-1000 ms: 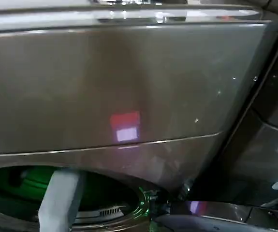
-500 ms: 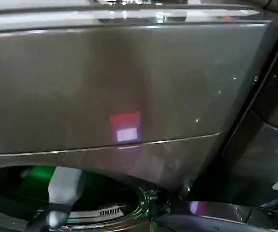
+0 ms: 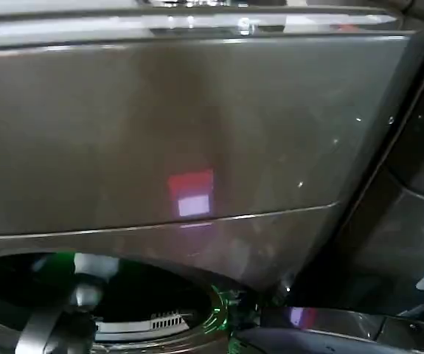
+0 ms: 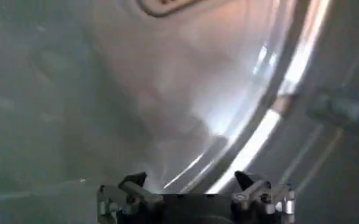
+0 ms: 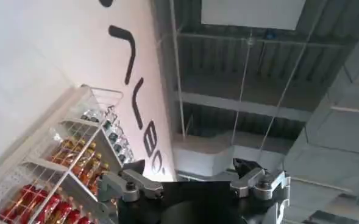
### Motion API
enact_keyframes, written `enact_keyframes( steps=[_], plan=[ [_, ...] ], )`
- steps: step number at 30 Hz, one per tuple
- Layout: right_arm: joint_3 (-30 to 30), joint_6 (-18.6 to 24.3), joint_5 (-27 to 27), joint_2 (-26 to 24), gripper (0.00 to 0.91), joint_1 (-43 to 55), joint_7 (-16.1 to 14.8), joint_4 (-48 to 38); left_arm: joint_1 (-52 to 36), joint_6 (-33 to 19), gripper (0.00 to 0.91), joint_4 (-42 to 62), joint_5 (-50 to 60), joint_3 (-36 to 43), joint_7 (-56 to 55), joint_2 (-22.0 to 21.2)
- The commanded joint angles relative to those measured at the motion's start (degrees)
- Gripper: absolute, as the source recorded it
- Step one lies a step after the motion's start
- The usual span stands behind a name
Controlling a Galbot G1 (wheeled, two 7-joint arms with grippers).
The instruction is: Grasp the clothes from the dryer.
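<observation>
You are looking at the dryer (image 3: 189,133) from close up: its bronze-brown front panel is taking up most of the head view, with a small pink and white reflection glowing near the middle. The round drum mouth (image 3: 138,295) is opening at the lower left of that view, dark inside with a green glow along its upper left edge and on the rim at its right. You cannot make out the clothes inside the drum from here.

Your left arm (image 3: 57,324) is reaching into the drum mouth at the lower left of the head view. In the left wrist view the left tool (image 4: 191,181) is standing with its two fingers spread wide apart and nothing between them, facing the pale, smooth curved drum wall (image 4: 167,103) with a bright curved rim beside it.

Your right tool (image 5: 191,173) is pointing up and away from the machine, its fingers also spread wide and holding nothing; behind it you are seeing a white wall with black lettering, a ceiling with beams, and a wire shelf rack (image 5: 57,176) stocked with bottles.
</observation>
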Motion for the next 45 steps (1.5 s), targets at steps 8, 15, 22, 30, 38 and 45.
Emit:
enact_keyframes(
  steps=[8,15,22,30,38,45],
  plan=[
    [-0.21,0.11,-0.04,0.18,0.907,0.28,-0.03,0.14,-8.62,-13.44,0.907,12.63,18.33,11.97,11.46,-0.21],
    [-1.22,0.05,-0.11,0.32,0.907,1.13,0.01,0.64,-10.06,-14.26,0.907,13.86,24.79,13.27,13.52,0.41],
    [-0.93,-0.10,-0.12,0.21,0.907,0.59,-0.03,0.67,-10.37,-16.29,0.907,12.90,23.92,18.10,14.85,2.72],
    [-0.63,-0.10,-0.18,0.44,0.907,0.40,-0.04,0.36,-10.29,-17.74,0.907,12.75,19.78,20.64,16.78,3.35],
    [-0.56,-0.08,-0.21,0.47,0.907,0.18,-0.02,0.30,-10.17,-17.70,0.466,12.91,16.81,22.80,18.97,1.99],
    [-0.88,-0.10,-0.23,0.51,0.907,0.47,0.04,0.38,-11.37,-19.73,0.000,13.14,12.37,23.69,18.43,2.14]
  ],
)
